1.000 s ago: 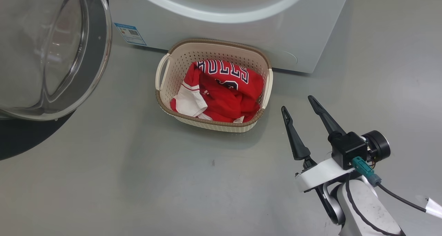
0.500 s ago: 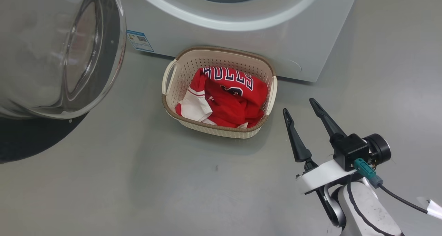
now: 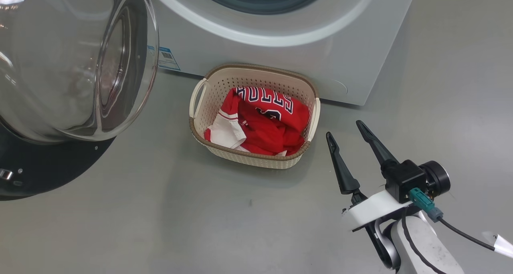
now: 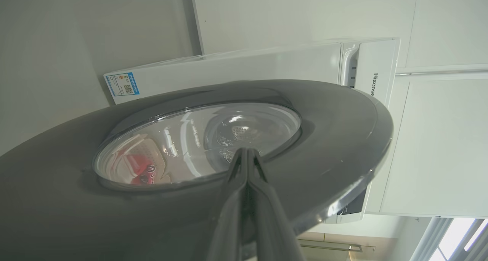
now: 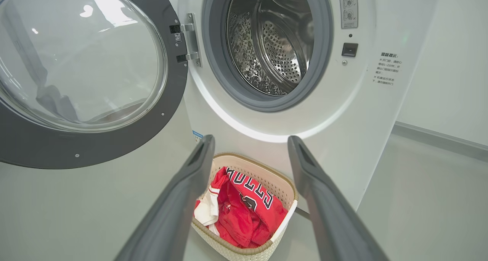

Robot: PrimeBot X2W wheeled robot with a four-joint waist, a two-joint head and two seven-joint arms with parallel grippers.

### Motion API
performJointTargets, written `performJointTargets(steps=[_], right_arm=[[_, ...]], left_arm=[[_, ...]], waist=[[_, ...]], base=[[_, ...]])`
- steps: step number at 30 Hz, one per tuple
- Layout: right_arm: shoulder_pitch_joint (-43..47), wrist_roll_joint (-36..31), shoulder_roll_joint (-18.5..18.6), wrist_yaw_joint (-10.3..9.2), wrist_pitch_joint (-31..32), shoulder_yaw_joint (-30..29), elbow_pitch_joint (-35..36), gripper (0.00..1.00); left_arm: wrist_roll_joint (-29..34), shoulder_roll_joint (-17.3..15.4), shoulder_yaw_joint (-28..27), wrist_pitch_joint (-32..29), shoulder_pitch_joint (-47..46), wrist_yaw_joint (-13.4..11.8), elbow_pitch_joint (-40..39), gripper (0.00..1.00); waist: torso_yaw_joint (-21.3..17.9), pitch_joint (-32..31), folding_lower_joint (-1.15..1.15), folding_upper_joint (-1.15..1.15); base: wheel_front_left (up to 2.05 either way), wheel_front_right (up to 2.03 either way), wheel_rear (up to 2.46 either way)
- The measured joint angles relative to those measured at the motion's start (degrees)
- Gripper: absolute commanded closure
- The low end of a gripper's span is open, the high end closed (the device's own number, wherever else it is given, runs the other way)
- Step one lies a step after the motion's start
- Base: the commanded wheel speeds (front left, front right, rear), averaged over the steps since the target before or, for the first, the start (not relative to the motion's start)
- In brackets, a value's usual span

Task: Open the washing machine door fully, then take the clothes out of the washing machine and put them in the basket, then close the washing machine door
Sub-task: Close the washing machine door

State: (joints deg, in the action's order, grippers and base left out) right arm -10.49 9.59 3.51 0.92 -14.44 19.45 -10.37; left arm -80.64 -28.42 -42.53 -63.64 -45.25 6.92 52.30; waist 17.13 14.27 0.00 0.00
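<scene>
The washing machine door (image 3: pixel 48 170) stands swung open at the left, black rim around a clear glass bowl. My left gripper (image 4: pixel 246 151) is shut, its tips at the door's (image 4: pixel 335 139) outer face by the edge of the glass. The washing machine (image 3: pixel 280 53) shows a bare steel drum (image 5: pixel 274 43). The clothes (image 3: pixel 268 125), a red jersey with white panels, lie in the cream basket (image 3: pixel 256 156) on the floor against the washer's front. My right gripper (image 3: pixel 344 129) hovers open and holds nothing, just right of the basket; the clothes (image 5: pixel 248 211) show between its fingers.
Grey floor spreads in front of and to the right of the basket. The open door (image 5: pixel 114 146) overhangs the floor at the left. A blue label sticker (image 3: pixel 166 57) sits low on the washer's front. A white wall rises to the right of the washer.
The head camera has shifted, so the basket and washer sit lower in view. The door's edge now stands closer to the blue label. My right gripper has stayed open and barely moved.
</scene>
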Motion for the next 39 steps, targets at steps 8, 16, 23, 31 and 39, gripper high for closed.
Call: performJointTargets(steps=[8, 16, 23, 31, 39], right_arm=[[0.72, 0.48, -0.03, 0.00, 0.00, -0.11, 0.01, 0.00], [0.74, 0.58, -0.07, -0.01, 0.00, -0.33, 0.12, 0.00], [0.76, 0.91, -0.09, -0.05, 0.00, -0.57, 0.41, 0.00], [1.41, 1.22, -0.12, -0.07, 0.00, -0.75, 0.52, 0.00], [1.43, 1.93, -0.14, -0.36, 0.00, -0.73, 0.80, 0.00]], left_arm=[[-2.96, 2.45, 0.41, -5.08, 2.09, 0.00, -5.50, 1.00], [-4.11, 6.16, 1.98, -9.87, 4.48, 0.00, -10.29, 1.00], [-5.82, 8.65, 2.14, -12.83, 7.69, 0.01, -13.37, 1.00], [-8.56, 12.57, 2.13, -16.21, 9.54, 0.01, -17.44, 1.00], [-11.06, 16.47, 2.52, -18.33, 11.33, 0.01, -20.73, 1.00]], waist=[[-0.09, -0.70, 0.00, 0.00], [0.10, -1.03, 0.00, 0.00], [-0.03, -1.17, 0.00, 0.00], [-0.29, -1.46, 0.00, 0.00], [-0.73, -1.98, 0.00, 0.00]], base=[[0.00, 0.00, 0.00], [0.00, 0.00, 0.00], [0.00, 0.00, 0.00], [0.00, 0.00, 0.00], [0.00, 0.00, 0.00]])
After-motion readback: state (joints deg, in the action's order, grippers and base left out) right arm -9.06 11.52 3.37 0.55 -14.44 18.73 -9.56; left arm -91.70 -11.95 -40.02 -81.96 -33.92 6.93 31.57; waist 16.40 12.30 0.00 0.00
